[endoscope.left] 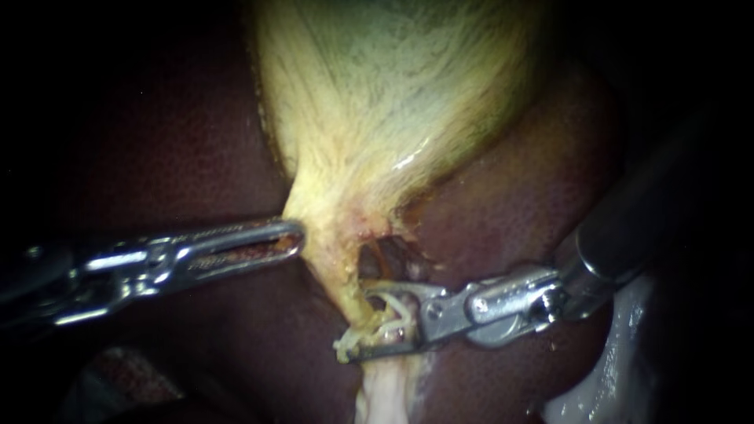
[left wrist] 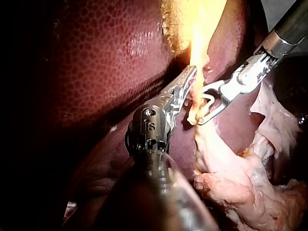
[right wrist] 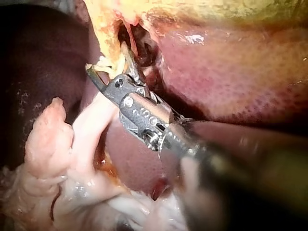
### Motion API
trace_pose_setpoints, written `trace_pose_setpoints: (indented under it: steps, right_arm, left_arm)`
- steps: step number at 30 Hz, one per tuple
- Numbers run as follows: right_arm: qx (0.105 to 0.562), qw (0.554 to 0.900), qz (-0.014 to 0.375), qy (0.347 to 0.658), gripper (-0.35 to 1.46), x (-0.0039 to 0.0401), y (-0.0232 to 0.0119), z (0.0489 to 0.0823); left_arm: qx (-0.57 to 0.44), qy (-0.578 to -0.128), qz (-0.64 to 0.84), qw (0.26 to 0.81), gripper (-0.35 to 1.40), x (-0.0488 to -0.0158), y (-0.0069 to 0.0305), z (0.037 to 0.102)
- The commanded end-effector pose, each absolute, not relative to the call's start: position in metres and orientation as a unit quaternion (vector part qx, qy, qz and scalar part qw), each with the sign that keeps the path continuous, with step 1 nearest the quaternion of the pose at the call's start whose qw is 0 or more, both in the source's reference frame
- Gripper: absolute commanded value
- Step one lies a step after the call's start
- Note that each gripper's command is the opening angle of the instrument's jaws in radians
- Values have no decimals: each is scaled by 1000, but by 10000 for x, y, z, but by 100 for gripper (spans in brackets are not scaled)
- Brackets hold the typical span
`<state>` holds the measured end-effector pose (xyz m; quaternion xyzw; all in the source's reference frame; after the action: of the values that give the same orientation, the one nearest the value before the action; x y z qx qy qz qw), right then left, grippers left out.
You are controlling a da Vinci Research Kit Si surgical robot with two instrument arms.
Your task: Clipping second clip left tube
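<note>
The pale yellow gallbladder (endoscope.left: 393, 94) narrows to a neck that runs down into a thin pale tube (endoscope.left: 386, 320). My right instrument (endoscope.left: 357, 322) comes in from the right. Its jaws stand open astride this tube, one on each side, and a whitish loop (endoscope.left: 399, 308) shows between them. The left wrist view shows the same straddle by the right instrument (left wrist: 199, 107), and so does the right wrist view (right wrist: 108, 60). My left instrument (endoscope.left: 297, 235) comes from the left, jaws shut on the edge of the gallbladder neck (left wrist: 195, 86).
Dark red liver (endoscope.left: 173, 133) lies all around. A dark window (endoscope.left: 378, 263) opens in the tissue just above the right jaws. Pale fatty tissue (right wrist: 53, 144) hangs below the tube, and a whitish mass (endoscope.left: 620, 369) lies under the right shaft.
</note>
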<state>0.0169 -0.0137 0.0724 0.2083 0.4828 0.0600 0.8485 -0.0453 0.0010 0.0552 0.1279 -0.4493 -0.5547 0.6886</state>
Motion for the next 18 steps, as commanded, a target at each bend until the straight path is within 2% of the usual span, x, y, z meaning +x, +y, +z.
trace_pose_setpoints:
  steps: [1,7,9,11,13,14,18]
  right_arm:
    - [208,849,60,483,58,174,-137,725]
    - [212,848,61,482,54,191,-136,728]
    - [215,848,65,480,46,189,-136,728]
    - [223,850,73,473,26,185,-135,727]
    - [240,854,94,452,-19,178,-135,726]
    - [242,857,94,444,-35,176,-134,726]
    - [248,861,97,434,-35,171,-128,726]
  left_arm:
    - [128,-449,-554,689,-35,-454,10,553]
    - [129,-450,-554,689,-35,-457,10,553]
    - [129,-450,-554,689,-35,-458,10,553]
    - [129,-450,-554,689,-35,-458,10,553]
    - [129,-450,-554,689,-35,-458,10,553]
    - [129,-450,-554,689,-35,-458,10,553]
    - [129,-450,-554,689,-35,-459,10,554]
